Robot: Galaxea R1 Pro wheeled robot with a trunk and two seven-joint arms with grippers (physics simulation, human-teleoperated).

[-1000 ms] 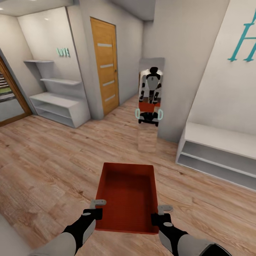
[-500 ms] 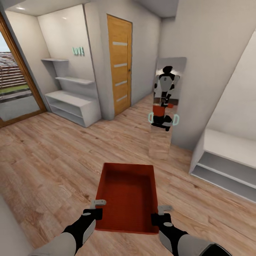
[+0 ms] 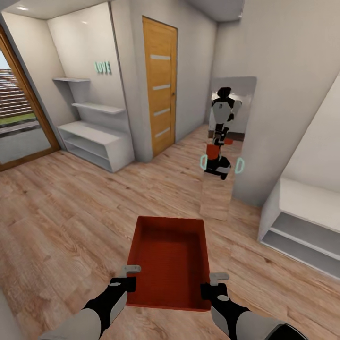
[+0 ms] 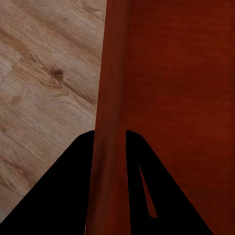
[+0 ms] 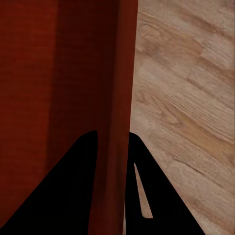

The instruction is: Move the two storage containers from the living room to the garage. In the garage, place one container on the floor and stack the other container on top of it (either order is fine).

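Since a second ago the whole head view has swung: the wooden door (image 3: 160, 85), the white shelves (image 3: 92, 137) and the mirror (image 3: 226, 146) sit further right, so the camera turned, while the storage container (image 3: 169, 262) stays put between the grippers. It hangs over the light wood plank floor (image 3: 61, 217) of a hallway, left gripper (image 3: 126, 277) and right gripper (image 3: 215, 283) at its side walls.

From the left wrist, both fingers (image 4: 73, 186) straddle the container's left wall, clamped.

From the right wrist, the fingers (image 5: 73, 186) pinch the right wall likewise. My worry: a thin-rim pinch could slip or twist if the arms drift apart while turning toward the mirror or shelving.
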